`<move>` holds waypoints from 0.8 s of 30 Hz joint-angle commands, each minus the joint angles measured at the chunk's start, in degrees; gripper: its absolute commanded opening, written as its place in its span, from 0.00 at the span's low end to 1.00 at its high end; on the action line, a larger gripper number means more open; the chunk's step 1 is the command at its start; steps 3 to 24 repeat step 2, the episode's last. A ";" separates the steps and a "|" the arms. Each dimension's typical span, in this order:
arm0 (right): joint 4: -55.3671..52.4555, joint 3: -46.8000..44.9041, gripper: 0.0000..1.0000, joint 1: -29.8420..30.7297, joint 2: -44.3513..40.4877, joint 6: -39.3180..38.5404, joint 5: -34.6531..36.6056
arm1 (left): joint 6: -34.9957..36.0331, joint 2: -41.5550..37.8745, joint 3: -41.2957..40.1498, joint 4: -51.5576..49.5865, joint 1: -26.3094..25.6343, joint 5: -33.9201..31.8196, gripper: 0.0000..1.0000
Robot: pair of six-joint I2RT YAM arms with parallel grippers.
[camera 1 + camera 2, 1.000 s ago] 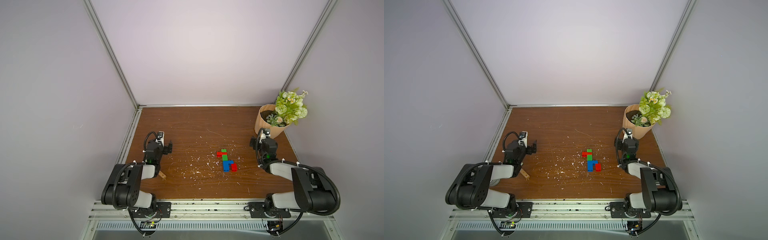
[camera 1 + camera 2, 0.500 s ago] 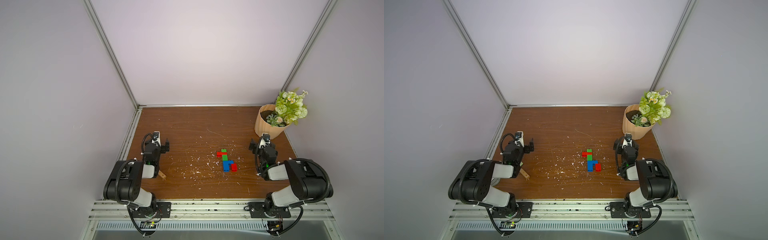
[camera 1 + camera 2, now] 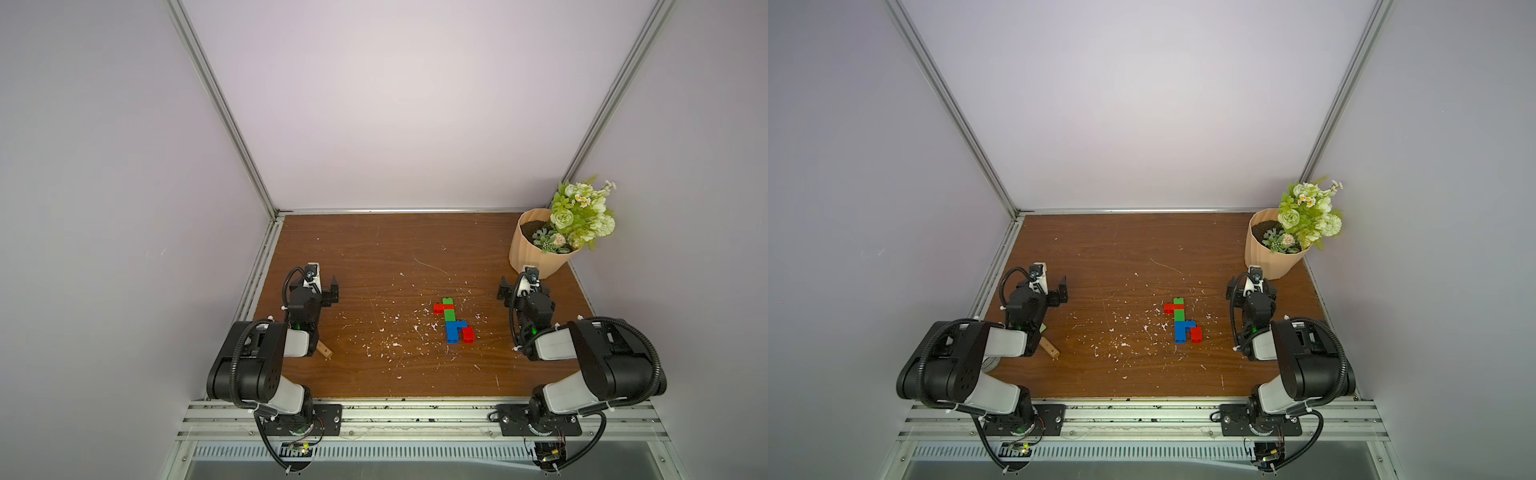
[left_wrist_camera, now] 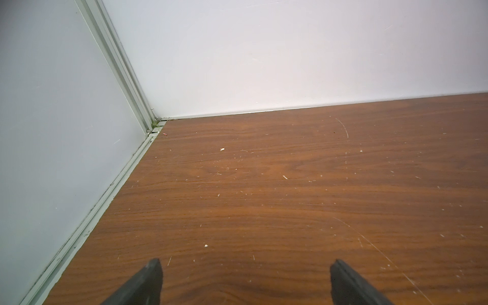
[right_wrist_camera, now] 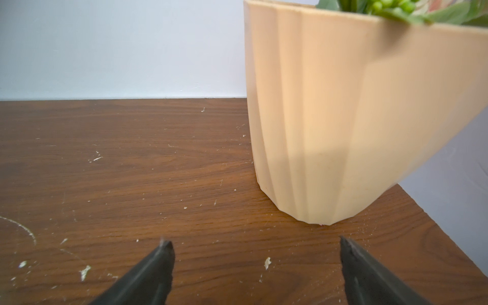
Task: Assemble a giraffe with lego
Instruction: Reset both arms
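Observation:
The giraffe (image 3: pixel 453 322) (image 3: pixel 1182 322) lies flat on the wooden table (image 3: pixel 374 257), right of the middle: lego joined as a green-red-green neck and head, a blue L-shaped body and a red leg. Neither gripper touches it. My left gripper (image 3: pixel 314 286) (image 4: pixel 245 264) hovers near the left wall, open, with only bare wood between its fingers. My right gripper (image 3: pixel 523 284) (image 5: pixel 254 243) sits to the right of the giraffe, just in front of the flower pot, and is also open and empty. Both point towards the back wall.
A beige ribbed pot of flowers (image 3: pixel 536 249) (image 5: pixel 343 118) stands in the back right corner, close ahead of the right gripper. A wooden-handled tool (image 3: pixel 325 351) (image 3: pixel 1050 348) pokes out from under the left arm. White flecks litter the table. Walls enclose three sides.
Both arms have moved only slightly. The grippers have barely shifted. The giraffe has not moved.

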 commanded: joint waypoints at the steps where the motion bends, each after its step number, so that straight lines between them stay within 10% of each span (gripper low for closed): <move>1: 1.89 1.25 1.00 0.17 -0.56 -0.71 -0.44 | -0.51 -0.04 -0.35 2.08 0.67 -0.90 0.99; 24: 2.25 0.92 1.00 0.22 -0.84 -0.77 -0.46 | -0.47 -0.02 -0.34 2.12 0.67 -0.90 0.99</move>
